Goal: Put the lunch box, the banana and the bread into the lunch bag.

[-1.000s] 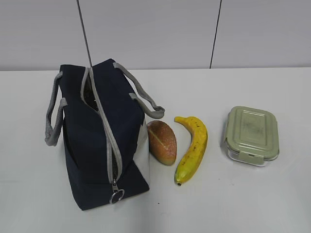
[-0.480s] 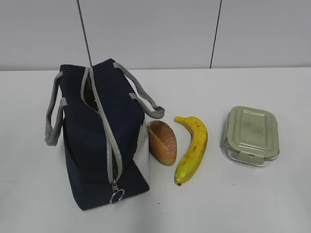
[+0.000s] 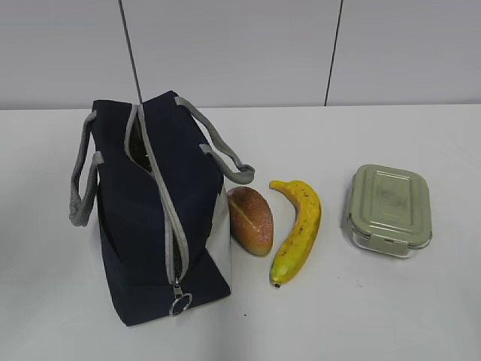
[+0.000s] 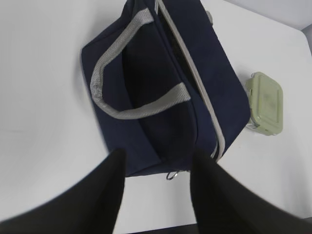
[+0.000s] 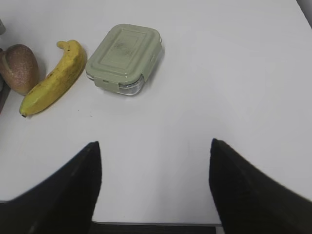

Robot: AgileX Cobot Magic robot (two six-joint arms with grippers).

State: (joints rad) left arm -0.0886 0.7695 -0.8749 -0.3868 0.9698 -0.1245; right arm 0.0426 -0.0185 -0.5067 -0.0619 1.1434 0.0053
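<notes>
The navy lunch bag stands at the left of the table, its grey zipper undone with the ring pull at the near end. The bread lies against its right side, the banana beside that, and the lunch box with its sage-green lid further right. My left gripper is part open and empty, off to the left of the bag. My right gripper is open and empty over bare table, near side of the lunch box, banana and bread. Neither gripper shows in the exterior view.
The white table runs back to a pale wall. The bag's grey handles hang out to both sides. The table's near edge lies just under my right gripper.
</notes>
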